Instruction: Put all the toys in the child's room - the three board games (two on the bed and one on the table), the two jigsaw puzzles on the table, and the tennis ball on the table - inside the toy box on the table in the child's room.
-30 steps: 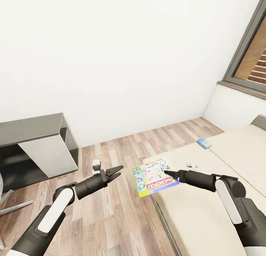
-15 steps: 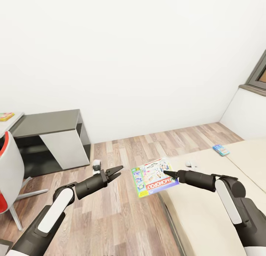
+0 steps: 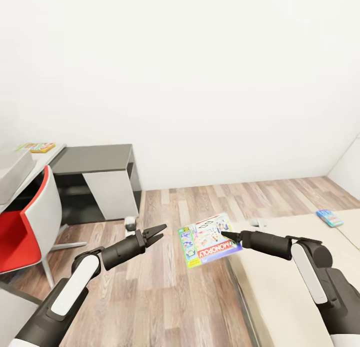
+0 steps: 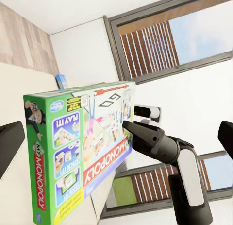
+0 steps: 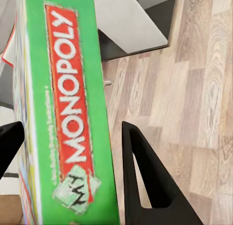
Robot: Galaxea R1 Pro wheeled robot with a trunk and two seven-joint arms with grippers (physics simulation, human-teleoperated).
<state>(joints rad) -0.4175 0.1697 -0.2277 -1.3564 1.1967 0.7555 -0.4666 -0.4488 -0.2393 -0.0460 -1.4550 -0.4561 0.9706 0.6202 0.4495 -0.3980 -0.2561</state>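
Note:
My right gripper (image 3: 225, 235) is shut on the edge of the green-white-red Monopoly board game (image 3: 207, 239), holding it over the floor beside the bed (image 3: 280, 277). In the right wrist view the box edge (image 5: 63, 113) sits between the dark fingers (image 5: 145, 181). My left gripper (image 3: 153, 233) hangs open to the left of the box, apart from it, and the left wrist view looks at the box (image 4: 77, 147). A smaller blue board game (image 3: 329, 217) lies on the bed. A yellow-green-red game (image 3: 38, 147) and the grey toy box (image 3: 11, 171) rest on the table (image 3: 95, 158) at the left.
A red and white chair (image 3: 27, 227) stands in front of the table at the left. The table's white cabinet door (image 3: 111, 193) faces the wooden floor (image 3: 200, 197), which stretches between table and bed. A white wall runs behind.
The whole view has swung left: the window has left the picture, and the chair, table top and toy box have come in. Both arms and the held box keep their pose.

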